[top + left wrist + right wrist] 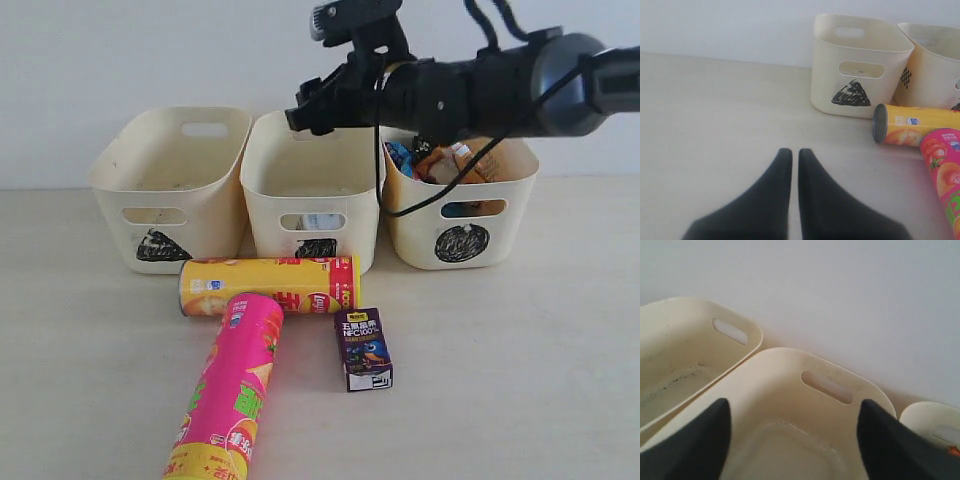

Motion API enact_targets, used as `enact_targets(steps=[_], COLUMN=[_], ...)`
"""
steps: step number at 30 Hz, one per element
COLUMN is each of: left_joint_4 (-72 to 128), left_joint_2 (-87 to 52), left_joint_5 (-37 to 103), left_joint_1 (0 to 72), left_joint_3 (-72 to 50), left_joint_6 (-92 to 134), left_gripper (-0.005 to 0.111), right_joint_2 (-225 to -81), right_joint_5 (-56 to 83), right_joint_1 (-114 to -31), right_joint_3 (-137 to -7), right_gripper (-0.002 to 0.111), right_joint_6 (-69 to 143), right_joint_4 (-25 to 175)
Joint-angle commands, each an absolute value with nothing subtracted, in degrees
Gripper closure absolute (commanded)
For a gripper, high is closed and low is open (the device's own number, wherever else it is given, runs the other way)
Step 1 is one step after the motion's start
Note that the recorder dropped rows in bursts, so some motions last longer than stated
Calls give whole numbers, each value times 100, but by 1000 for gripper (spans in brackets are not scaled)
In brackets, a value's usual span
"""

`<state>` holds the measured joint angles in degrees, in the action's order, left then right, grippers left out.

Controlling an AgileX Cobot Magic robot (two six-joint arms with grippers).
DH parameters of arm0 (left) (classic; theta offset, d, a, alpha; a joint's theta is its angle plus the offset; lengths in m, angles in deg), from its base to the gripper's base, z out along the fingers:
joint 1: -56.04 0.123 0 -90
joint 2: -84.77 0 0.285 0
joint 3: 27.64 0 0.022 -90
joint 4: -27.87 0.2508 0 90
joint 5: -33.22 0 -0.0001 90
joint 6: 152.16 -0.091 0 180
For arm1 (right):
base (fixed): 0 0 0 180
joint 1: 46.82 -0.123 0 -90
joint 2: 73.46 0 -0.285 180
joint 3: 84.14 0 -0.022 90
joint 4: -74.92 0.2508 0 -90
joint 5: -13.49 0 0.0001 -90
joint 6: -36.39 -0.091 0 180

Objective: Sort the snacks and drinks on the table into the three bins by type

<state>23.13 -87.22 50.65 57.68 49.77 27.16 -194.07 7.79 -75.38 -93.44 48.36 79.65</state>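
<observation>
Three cream bins stand along the back of the table (pixel 520 360): triangle bin (pixel 170 185), square bin (pixel 313 190), circle bin (pixel 460 215). My right gripper (pixel 312 112) hovers open and empty above the square bin (pixel 830 365). Something white and blue (pixel 318 221) shows through that bin's front slot. The blue and orange bags (pixel 440 160) lie in the circle bin. The yellow tube (pixel 270 285), pink tube (pixel 230 390) and purple juice box (pixel 367 348) lie in front. My left gripper (pixel 795 152) is shut, empty, well above the table.
The right arm (pixel 500 90) stretches across above the circle bin, its cable hanging in front of it. In the left wrist view the triangle bin (pixel 855 65), yellow tube (pixel 915 131) and pink tube (pixel 945 175) lie beyond the gripper. A wall runs behind the bins.
</observation>
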Motion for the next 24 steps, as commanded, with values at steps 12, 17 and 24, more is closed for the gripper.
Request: enact_targets(steps=[12,17,24], left_joint_4=[2286,2286,2286], left_joint_2=[-8744,-8744,-8744], left_joint_5=[4993,4993,4993], left_joint_1=[5776,5776,5776], left_joint_3=[4958,4958,4958], left_joint_6=[2736,2736,2736], left_gripper=[103,103,103], right_joint_2=[-17972,-17961,-17972], right_joint_5=[5364,6366,7208], right_joint_1=[-7533,-7533,-7543], right_joint_3=[-9375,-9364,-9354], right_gripper=[108,108,86], right_joint_6=[5119,5137,5308], right_joint_4=[7456,7562,8680])
